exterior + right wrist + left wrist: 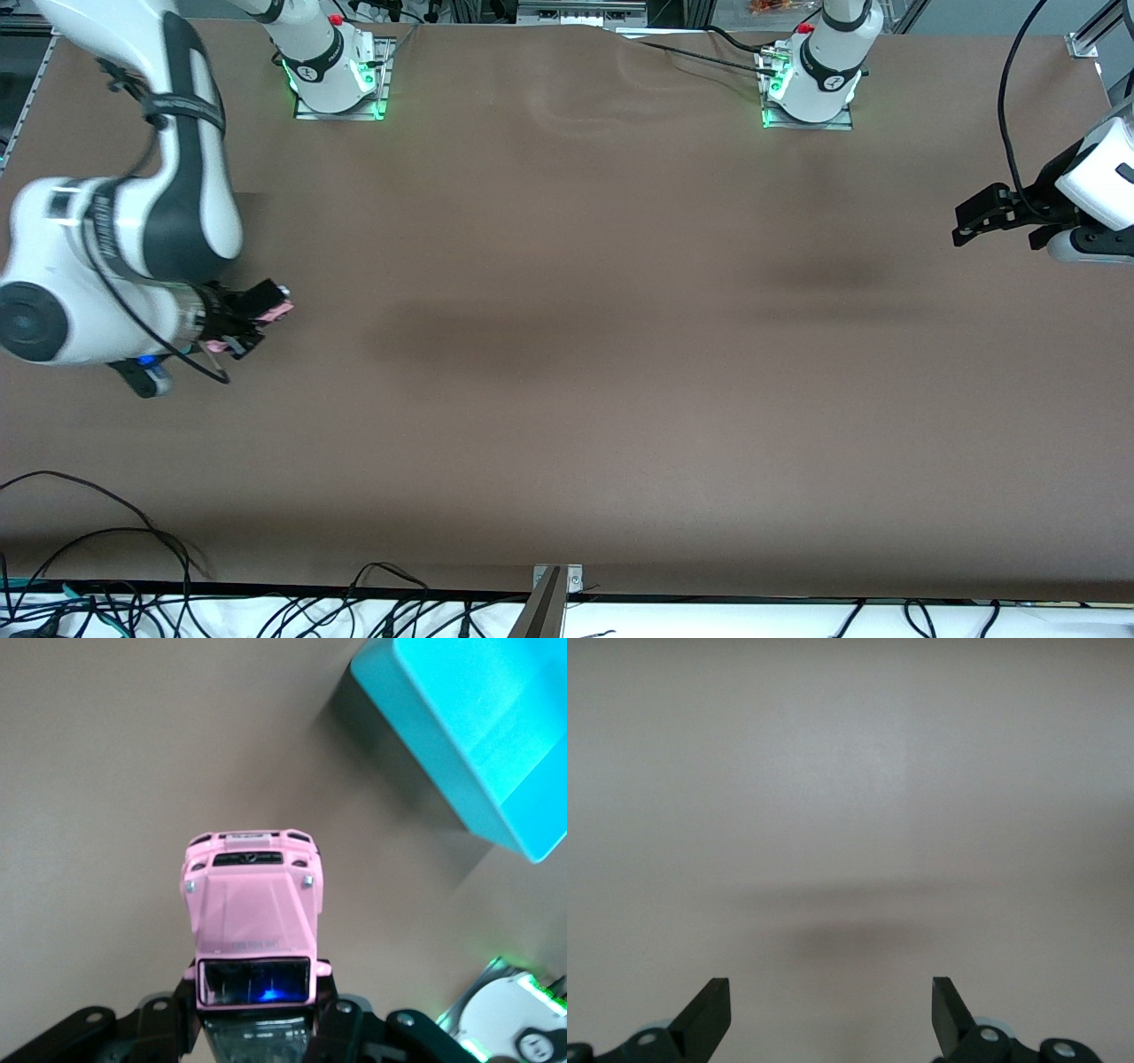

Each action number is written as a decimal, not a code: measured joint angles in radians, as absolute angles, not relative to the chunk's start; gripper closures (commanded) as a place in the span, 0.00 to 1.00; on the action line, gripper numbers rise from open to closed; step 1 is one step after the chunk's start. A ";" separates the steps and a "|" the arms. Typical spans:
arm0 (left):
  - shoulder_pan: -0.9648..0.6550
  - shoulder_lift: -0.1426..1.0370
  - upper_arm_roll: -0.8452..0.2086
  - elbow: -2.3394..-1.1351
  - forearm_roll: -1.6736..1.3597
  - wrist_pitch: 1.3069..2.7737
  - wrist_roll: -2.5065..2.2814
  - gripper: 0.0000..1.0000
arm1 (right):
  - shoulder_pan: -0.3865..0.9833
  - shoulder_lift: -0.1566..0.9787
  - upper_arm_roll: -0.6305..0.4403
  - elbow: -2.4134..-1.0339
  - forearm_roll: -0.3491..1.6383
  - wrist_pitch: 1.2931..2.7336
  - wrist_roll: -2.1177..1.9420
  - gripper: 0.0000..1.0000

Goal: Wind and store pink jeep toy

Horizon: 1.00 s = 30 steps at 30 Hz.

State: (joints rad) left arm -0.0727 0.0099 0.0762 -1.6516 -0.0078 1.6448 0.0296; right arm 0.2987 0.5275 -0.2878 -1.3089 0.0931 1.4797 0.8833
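The right pincer [257, 323] clamps the pink jeep toy [252, 912] near a turquoise bin [469, 735], contents unseen; left pincer [831, 1014] waits agape.

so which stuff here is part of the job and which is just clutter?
Job:
- jeep, pink, held off the table by the right gripper, jaws shut on it
- turquoise bin, seen only in the right wrist view
- left gripper, jaws open and holding nothing, waiting at the left arm's end

Clutter:
- cables along the table edge nearest the front camera
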 measured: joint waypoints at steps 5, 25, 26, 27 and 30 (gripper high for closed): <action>-0.073 0.010 0.076 -1.652 -0.008 1.645 0.030 0.00 | 0.112 0.467 -0.099 -1.340 0.001 1.462 0.845 0.75; -0.073 0.010 0.062 -1.650 -0.008 1.645 0.030 0.00 | -0.200 0.306 -0.033 -1.673 -0.075 1.638 0.327 0.75; -0.073 0.010 0.062 -1.650 -0.008 1.645 0.030 0.00 | -0.211 0.300 -0.033 -1.694 -0.084 1.656 0.306 0.75; -0.073 0.010 0.062 -1.650 -0.008 1.645 0.030 0.00 | -0.224 0.294 -0.032 -1.718 -0.092 1.678 0.284 0.75; -0.073 0.010 0.062 -1.650 -0.008 1.645 0.030 0.00 | -0.255 0.286 -0.032 -1.765 -0.103 1.725 0.224 0.75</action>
